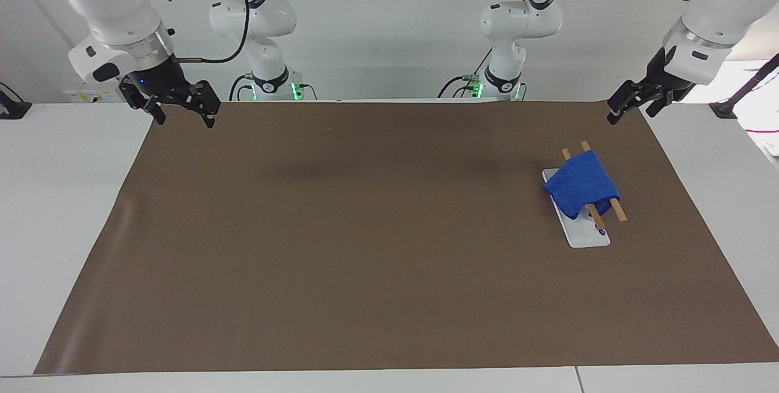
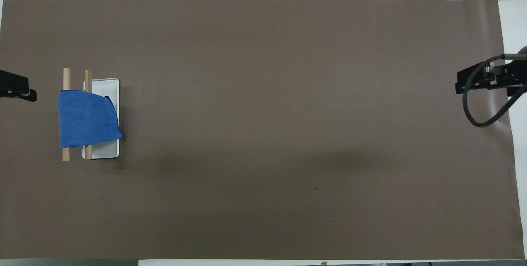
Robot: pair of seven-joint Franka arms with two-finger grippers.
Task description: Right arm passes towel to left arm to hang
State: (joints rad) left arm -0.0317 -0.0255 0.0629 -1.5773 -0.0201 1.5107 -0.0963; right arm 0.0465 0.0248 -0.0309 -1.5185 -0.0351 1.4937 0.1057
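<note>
I see the blue towel (image 1: 581, 190) draped over 2 wooden rails (image 1: 618, 215) on a white base (image 1: 585, 238); both grippers, left (image 1: 630, 104) and right (image 1: 176, 104), hang spread and empty above the brown mat (image 1: 365, 247).

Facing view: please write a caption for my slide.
Blue towel draped over the wooden rack; both grippers raised, holding nothing.

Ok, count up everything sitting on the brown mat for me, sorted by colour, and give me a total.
Blue: 1, the royal-blue microfibre towel draped over the rails.
Wood-coloured: 2, the round wooden rails of the rack.
White: 1, the flat white rectangular rack base.
Total: 4.
</note>
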